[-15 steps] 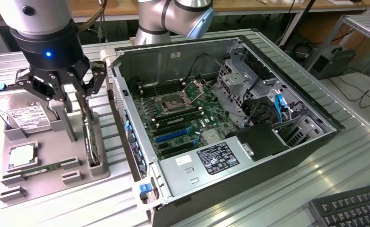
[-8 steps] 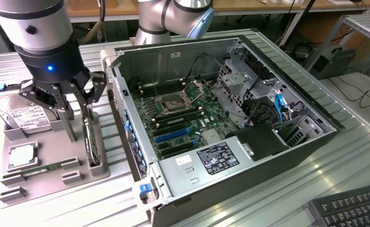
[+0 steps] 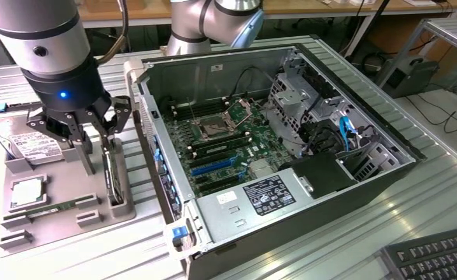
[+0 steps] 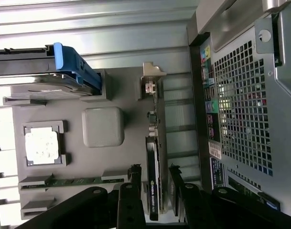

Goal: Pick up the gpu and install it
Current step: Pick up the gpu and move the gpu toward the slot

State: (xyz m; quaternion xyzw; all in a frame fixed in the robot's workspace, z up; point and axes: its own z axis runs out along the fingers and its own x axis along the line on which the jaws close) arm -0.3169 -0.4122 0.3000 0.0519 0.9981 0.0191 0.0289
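The gpu (image 3: 114,175) stands on its long edge in a slot at the edge of the grey parts tray (image 3: 60,224) nearest the computer case. In the wrist view the gpu (image 4: 155,143) shows its black cooler and its silver end bracket at the far end. My gripper (image 3: 100,158) hangs open right over it, one finger on each side of the card and not touching it. From the wrist view the gripper (image 4: 154,171) has its black fingertips (image 4: 134,174) straddling the cooler end.
The tray also holds a hard drive (image 3: 32,146) with a blue clip, a CPU (image 3: 27,192) and a green memory stick (image 3: 57,207). The open computer case (image 3: 290,146) lies just to the exterior view's right of the tray. A keyboard (image 3: 438,256) sits at the lower right.
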